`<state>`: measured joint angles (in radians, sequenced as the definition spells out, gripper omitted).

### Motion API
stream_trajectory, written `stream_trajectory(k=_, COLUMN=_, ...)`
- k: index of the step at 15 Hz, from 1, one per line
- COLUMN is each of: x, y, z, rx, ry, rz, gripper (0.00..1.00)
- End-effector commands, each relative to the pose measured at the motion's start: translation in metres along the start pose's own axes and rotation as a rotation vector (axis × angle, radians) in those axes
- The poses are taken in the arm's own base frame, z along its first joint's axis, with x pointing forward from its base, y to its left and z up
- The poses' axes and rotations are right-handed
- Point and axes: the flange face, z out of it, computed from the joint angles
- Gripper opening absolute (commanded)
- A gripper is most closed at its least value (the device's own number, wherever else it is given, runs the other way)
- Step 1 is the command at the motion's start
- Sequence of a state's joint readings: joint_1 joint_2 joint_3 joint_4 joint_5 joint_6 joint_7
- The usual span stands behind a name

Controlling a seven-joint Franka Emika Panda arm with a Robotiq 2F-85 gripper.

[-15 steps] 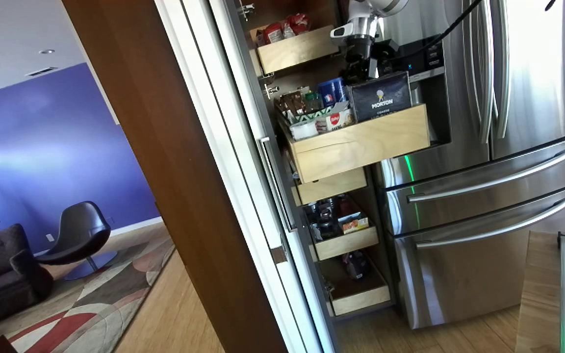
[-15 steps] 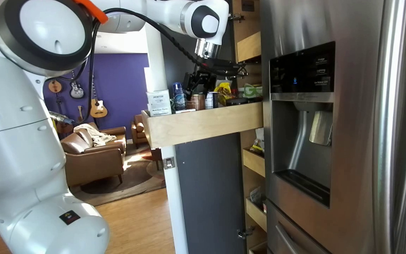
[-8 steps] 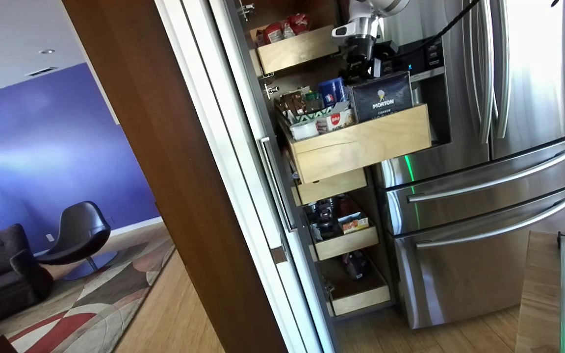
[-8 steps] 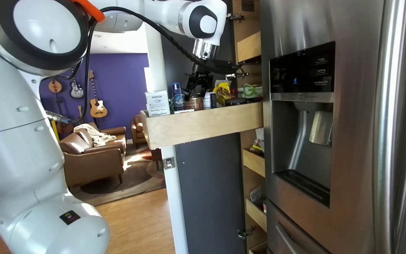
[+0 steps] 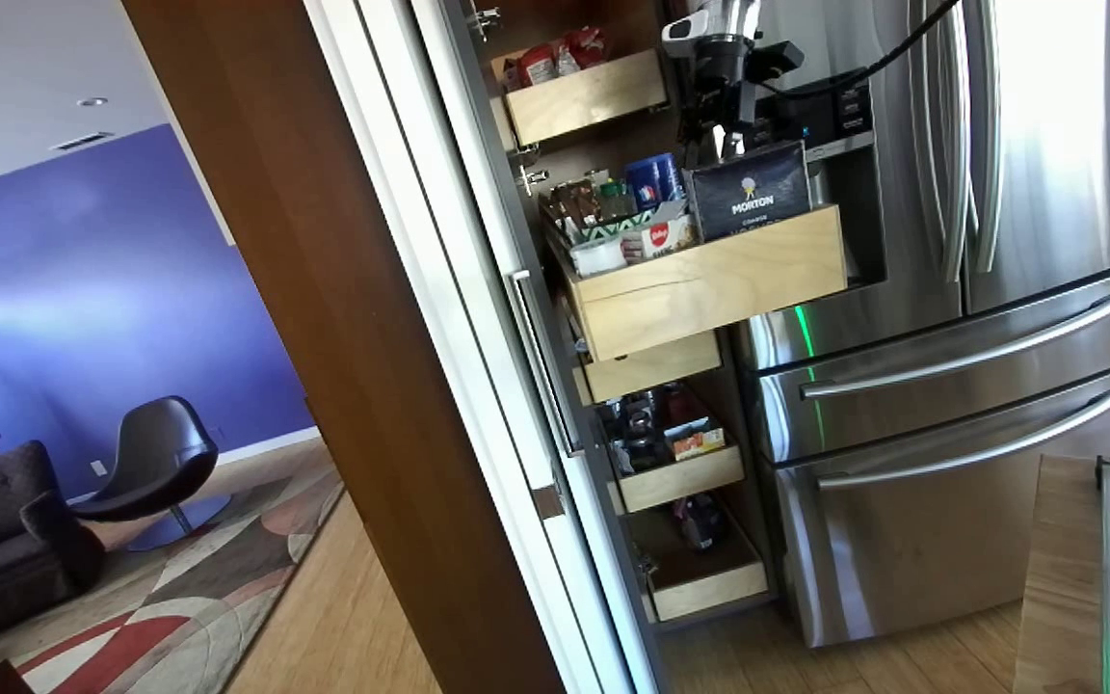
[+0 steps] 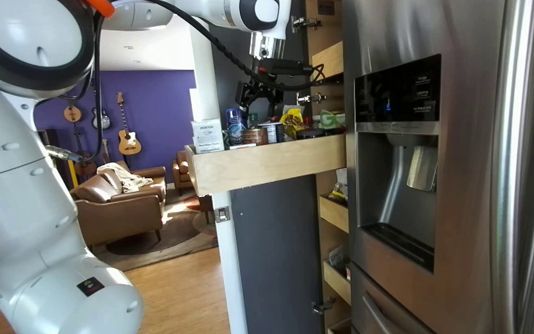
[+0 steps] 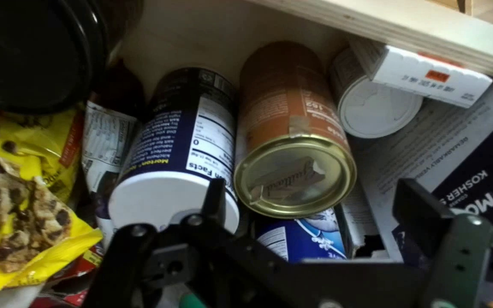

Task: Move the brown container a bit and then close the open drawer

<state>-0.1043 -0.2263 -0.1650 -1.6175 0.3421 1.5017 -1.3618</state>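
- my end effector (image 6: 258,112), jaws wide apart and empty, points down from my bent arm (image 6: 16,195), above the open drawer (image 6: 269,166).
- that loaded drawer is likely heavy; i'd push its flat front (image 5: 709,289) squarely.
- in it the brown container (image 7: 285,111) stands upright, just beside a navy salt canister (image 7: 173,137); probably light, stiff and slick, so i'd grip its sides below the gold rim (image 7: 293,213).

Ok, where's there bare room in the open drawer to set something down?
In the wrist view, a patch of bare wood, likely floor, shows inside the rim of the open drawer, between the black lid, the salt canister and the brown container. It's crowded around the blue can and kosher salt box, and beside the yellow bag.
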Motion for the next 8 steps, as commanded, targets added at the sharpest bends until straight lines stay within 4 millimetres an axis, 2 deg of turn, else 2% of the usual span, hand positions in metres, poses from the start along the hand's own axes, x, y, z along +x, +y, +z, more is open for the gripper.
stream_trajectory(k=1, x=-0.005, y=-0.020, z=-0.033, rx=-0.035, ry=-0.034, rz=0.198, gripper=1.00)
stream_trajectory(k=4, x=0.010, y=-0.048, z=-0.054, rx=-0.062, ry=-0.056, rz=0.362, gripper=1.00)
stream_trajectory(k=8, x=0.039, y=-0.091, z=-0.069, rx=-0.128, ry=-0.102, rz=0.567, gripper=1.00)
